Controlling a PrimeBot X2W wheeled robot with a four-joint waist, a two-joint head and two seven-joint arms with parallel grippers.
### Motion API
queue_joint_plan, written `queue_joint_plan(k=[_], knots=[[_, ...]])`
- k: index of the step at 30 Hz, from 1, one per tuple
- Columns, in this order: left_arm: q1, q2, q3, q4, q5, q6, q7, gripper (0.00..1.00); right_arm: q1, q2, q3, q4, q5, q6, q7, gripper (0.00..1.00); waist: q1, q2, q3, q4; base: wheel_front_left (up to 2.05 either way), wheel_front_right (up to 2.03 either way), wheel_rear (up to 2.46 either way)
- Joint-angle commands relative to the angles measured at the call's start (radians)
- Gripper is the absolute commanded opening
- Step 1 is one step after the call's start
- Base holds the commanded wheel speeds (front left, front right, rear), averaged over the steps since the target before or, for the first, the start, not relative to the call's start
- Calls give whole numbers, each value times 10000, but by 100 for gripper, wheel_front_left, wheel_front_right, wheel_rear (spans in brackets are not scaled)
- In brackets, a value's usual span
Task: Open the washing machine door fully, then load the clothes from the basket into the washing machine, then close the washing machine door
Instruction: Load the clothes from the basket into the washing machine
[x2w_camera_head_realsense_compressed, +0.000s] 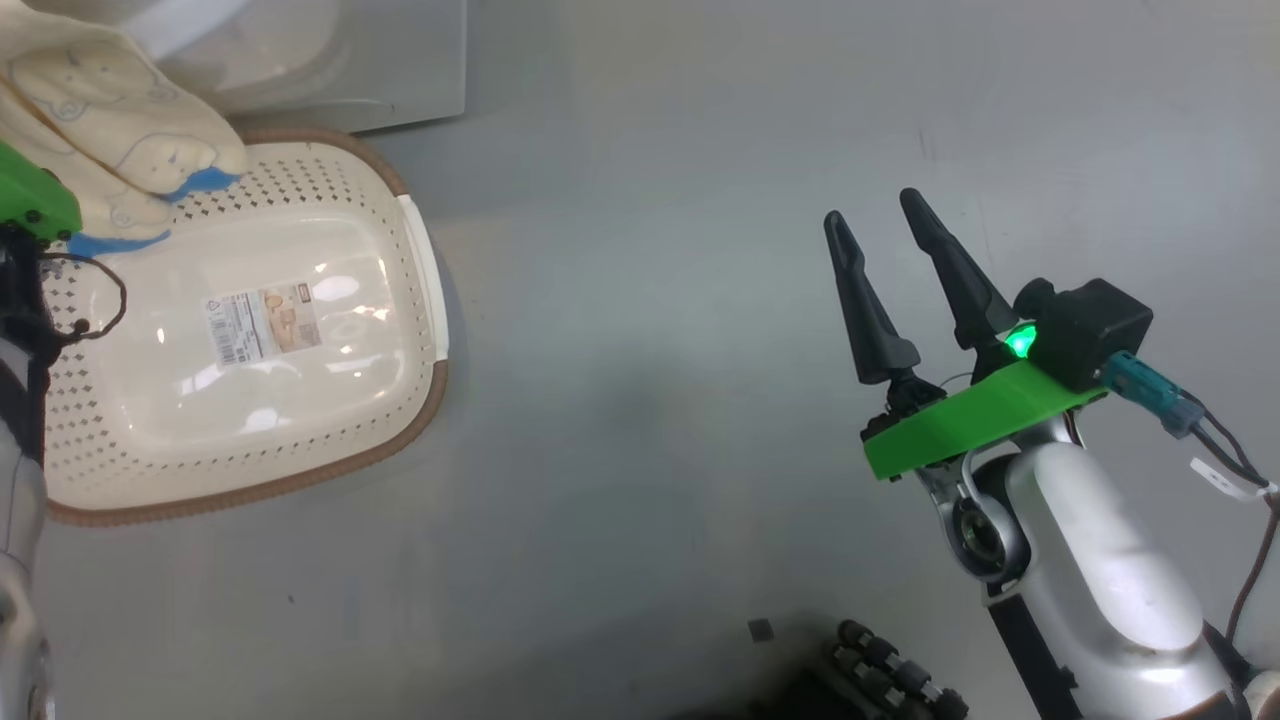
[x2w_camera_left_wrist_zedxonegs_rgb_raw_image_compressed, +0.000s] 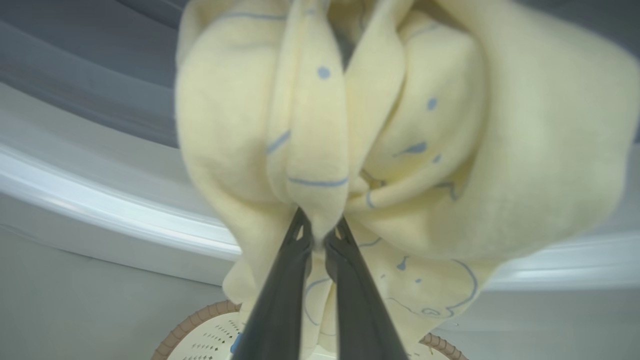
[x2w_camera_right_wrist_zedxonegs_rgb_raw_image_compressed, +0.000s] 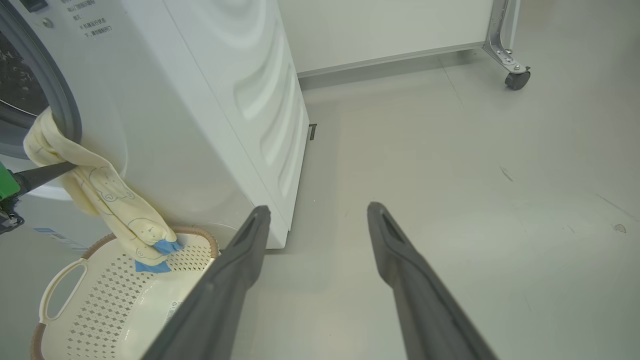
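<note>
Left gripper (x2w_camera_left_wrist_zedxonegs_rgb_raw_image_compressed: 317, 232) pinched tight on a bunched fold of the clothes (x2w_camera_left_wrist_zedxonegs_rgb_raw_image_compressed: 450, 150), up by the washing machine (x2w_camera_right_wrist_zedxonegs_rgb_raw_image_compressed: 200, 100) opening at far left, loose end hanging down to the basket (x2w_camera_head_realsense_compressed: 400, 440). Right gripper (x2w_camera_head_realsense_compressed: 872, 210) spread wide, holding nothing, off to the right. Probably light, soft and floppy, liable to snag on the seal (x2w_camera_right_wrist_zedxonegs_rgb_raw_image_compressed: 67, 107); best taken at a thick bunch. Pale yellow, bear outlines, blue trim.

Pale grey floor (x2w_camera_head_realsense_compressed: 640, 300), white panel (x2w_camera_right_wrist_zedxonegs_rgb_raw_image_compressed: 380, 30) on a castor leg (x2w_camera_right_wrist_zedxonegs_rgb_raw_image_compressed: 506, 47).
</note>
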Motion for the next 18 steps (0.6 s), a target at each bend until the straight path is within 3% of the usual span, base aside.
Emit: queue_joint_plan(k=[1, 18], knots=[[78, 481, 65, -365, -33, -48, -132, 0, -36, 1, 102, -225, 6, -27, -67, 100, -1, 0, -77, 70, 0, 0, 0], [1786, 776, 272, -3830, 10, -65, -149, 0, 86, 1, 19, -114, -69, -27, -67, 100, -1, 0, -850, 687, 0, 0, 0]])
